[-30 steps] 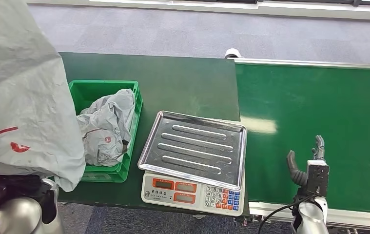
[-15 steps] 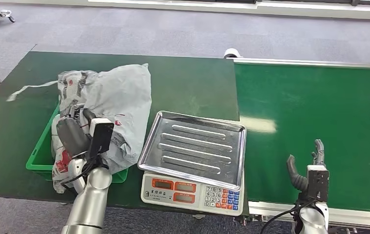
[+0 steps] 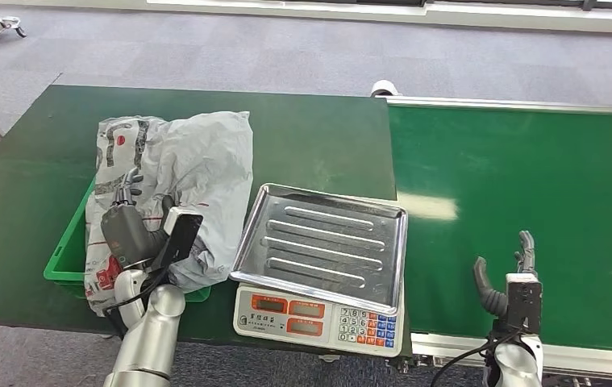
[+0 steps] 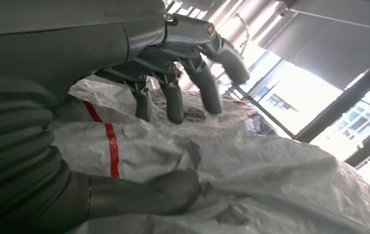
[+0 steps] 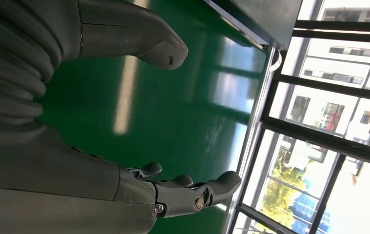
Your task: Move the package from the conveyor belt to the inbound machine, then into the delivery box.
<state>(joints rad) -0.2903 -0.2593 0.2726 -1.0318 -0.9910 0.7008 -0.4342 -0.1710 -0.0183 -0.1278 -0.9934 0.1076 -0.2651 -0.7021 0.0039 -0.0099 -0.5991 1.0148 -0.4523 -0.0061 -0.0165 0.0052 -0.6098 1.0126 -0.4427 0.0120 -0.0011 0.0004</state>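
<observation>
Fingers [image 4: 173, 97] of the left hand [image 3: 129, 230] are open over the grey courier bag [image 3: 181, 173], apart from the thumb, not gripping it. The bag is draped over the green crate [image 3: 64, 258], mostly hidden, left of the scale [image 3: 322, 242]. The right hand [image 3: 508, 282] is held spread, empty, over the conveyor belt [image 3: 520, 169].

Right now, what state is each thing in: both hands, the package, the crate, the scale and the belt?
Left hand: over the package, thumb and fingers open.
Right hand: open, holding nothing, over the belt.
Package: crumpled, lying over the crate.
Crate: mostly covered.
Scale: tray bare.
Belt: bare.
</observation>
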